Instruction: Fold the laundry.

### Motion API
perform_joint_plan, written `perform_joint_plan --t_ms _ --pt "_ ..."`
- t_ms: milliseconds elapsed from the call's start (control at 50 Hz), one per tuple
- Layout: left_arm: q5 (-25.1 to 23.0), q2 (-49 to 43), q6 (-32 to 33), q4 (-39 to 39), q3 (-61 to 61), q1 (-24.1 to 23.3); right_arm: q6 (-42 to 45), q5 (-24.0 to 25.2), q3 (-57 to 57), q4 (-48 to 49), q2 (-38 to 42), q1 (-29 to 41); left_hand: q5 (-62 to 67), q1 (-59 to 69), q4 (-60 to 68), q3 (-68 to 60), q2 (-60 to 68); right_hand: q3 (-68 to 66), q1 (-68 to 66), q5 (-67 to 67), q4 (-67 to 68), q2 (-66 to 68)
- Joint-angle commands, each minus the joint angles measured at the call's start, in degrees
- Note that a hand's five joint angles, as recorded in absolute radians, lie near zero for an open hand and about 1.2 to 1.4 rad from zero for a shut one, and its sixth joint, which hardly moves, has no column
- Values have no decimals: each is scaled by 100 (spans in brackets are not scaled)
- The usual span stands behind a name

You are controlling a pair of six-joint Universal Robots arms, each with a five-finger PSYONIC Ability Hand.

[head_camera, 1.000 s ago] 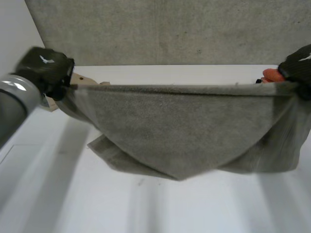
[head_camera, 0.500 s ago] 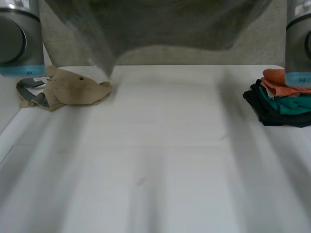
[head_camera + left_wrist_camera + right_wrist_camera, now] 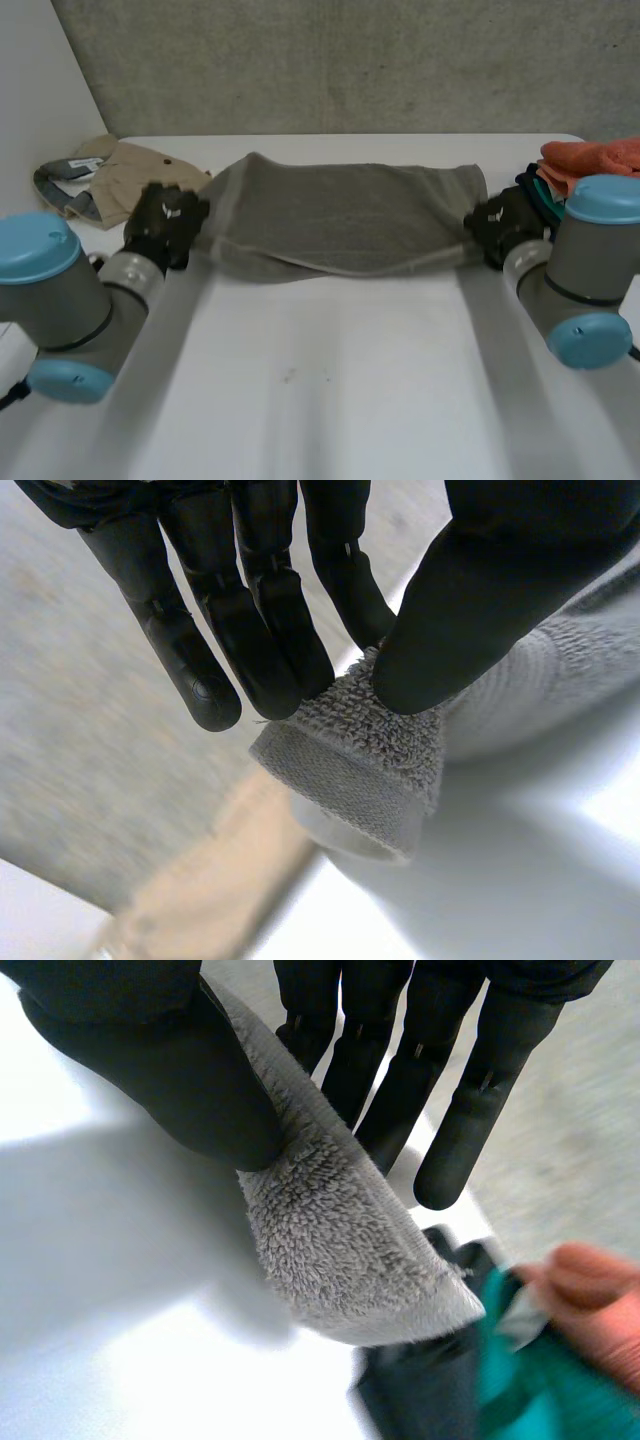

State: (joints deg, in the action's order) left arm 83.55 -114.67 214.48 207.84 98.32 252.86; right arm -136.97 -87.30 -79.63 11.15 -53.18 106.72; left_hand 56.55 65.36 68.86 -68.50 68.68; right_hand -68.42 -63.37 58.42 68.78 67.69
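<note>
- While the grey towel [image 3: 340, 215] is lying stretched across the far middle of the white table [image 3: 330, 400], apparently doubled over along its length, both hands are holding its two ends.
- The left hand [image 3: 165, 222] is pinching the end on its own side, its thumb pressing a terry corner against straight fingers [image 3: 260, 630].
- The right hand [image 3: 505, 228] is pinching the opposite end the same way, thumb bearing on the cloth against its fingers [image 3: 470, 1110], just beside the stack of folded clothes [image 3: 590, 165].
- A tan garment [image 3: 125, 180] is lying near the left hand, at the table's far corner.
- Judging by the thick looped pile, the towel is handling as soft, limp and fairly light. It is sagging and bunching between the hands rather than keeping flat, and the rough weave is probably resisting slip in a pinch.
- Corners and hemmed edges are looking like the best places to take hold, since a grip in the middle would likely be gathering both layers.
</note>
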Motion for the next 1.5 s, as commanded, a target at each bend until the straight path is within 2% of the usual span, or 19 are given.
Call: perform_joint_plan --t_ms 20,140,240,380,480,620,720,800,920,940,960,980,1000,1020,1140,1220,1320,1420,1500 --pt "152 1137 734 -2427 635 255 109 37 -1000 -1210 -1052 -151 1345 1464 1114 -1150 1132 -1158 -1663 1158 1122 1231" --pt "153 2122 1524 -4695 1153 317 1081 37 -1746 -2920 -2387 -432 1345 1464 1114 -1150 1132 -1158 -1663 1158 1122 1231" --pt "135 2607 2018 -5456 1322 299 2183 55 -2407 -4041 -3225 -933 1345 1464 1114 -1150 1132 -1158 -1663 1158 1122 1231" --pt "100 2319 2027 -4403 1032 343 2254 143 -2566 -3498 -3278 -1338 1345 1464 1114 -1150 1132 -1158 -1663 1158 1122 1231" --pt "179 1457 2001 -3612 470 264 1816 178 -2268 -2559 -2524 -1241 1345 1464 1114 -1150 1132 -1158 -1663 1158 1122 1231" --pt "188 508 1281 -2732 -339 203 1428 178 -1732 -1169 -1820 -899 1345 1464 1114 -1150 1132 -1158 -1663 1158 1122 1231" --pt "529 -106 1096 -2162 -874 97 1401 125 -1179 -212 -1030 -723 1345 1464 1114 -1150 1132 -1158 -1663 1158 1122 1231" --pt "890 -485 1087 -1915 -1252 -60 1393 116 -670 18 -512 -600 1345 1464 1114 -1150 1132 -1158 -1663 1158 1122 1231" --pt "961 -881 1025 -1677 -1658 -202 1375 116 26 299 131 -564 1345 1464 1114 -1150 1132 -1158 -1663 1158 1122 1231" --pt "961 -908 1017 -1633 -1684 -211 1375 108 166 457 272 -529 1345 1464 1114 -1150 1132 1434 929 -1434 -1470 -1361" --pt "961 -926 999 -1537 -1728 -263 1366 90 202 537 334 -512 -168 -49 -400 363 -381 3725 3220 -3724 -3760 -3652" --pt "970 -926 999 -1493 -1728 -307 1366 64 229 607 387 -485 -2581 -2463 -2813 2776 -2794 5780 5274 -5779 -5815 -5706" --pt "979 -934 1008 -1458 -1720 -360 1366 29 246 651 413 -459 -4854 -4735 -5085 5048 -5067 5842 5337 -5842 -5878 -5769" --pt "970 -934 1008 -1422 -1719 -412 1349 -41 238 704 422 -398 -5655 -5536 -5886 5850 -5868 5842 5337 -5842 -5878 -5769" --pt "996 -716 824 -1361 -1597 -553 638 -130 -104 617 89 -336 -5550 -5431 -5781 5745 -5763 5842 5337 -5842 -5878 -5769" --pt "970 -223 604 -1361 -1290 -518 75 37 -552 248 -613 -380 -5533 -5414 -5764 5727 -5746 5842 5337 -5842 -5878 -5769" --pt "944 243 472 -1352 -806 -483 -277 634 -1036 -639 -1282 -704 -5550 -5431 -5781 5744 -5763 5784 5279 -5784 -5820 -5711" --pt "882 603 428 -1334 -253 -457 -453 1354 -1641 -1456 -1642 -1520 -5549 -5431 -5781 5744 -5762 5179 4674 -5178 -5214 -5106" --pt "786 612 419 -1334 -85 -474 -444 1522 -1958 -1309 -1652 -1803 -5549 -5431 -5781 5744 -5762 4642 4137 -4641 -4677 -4569"
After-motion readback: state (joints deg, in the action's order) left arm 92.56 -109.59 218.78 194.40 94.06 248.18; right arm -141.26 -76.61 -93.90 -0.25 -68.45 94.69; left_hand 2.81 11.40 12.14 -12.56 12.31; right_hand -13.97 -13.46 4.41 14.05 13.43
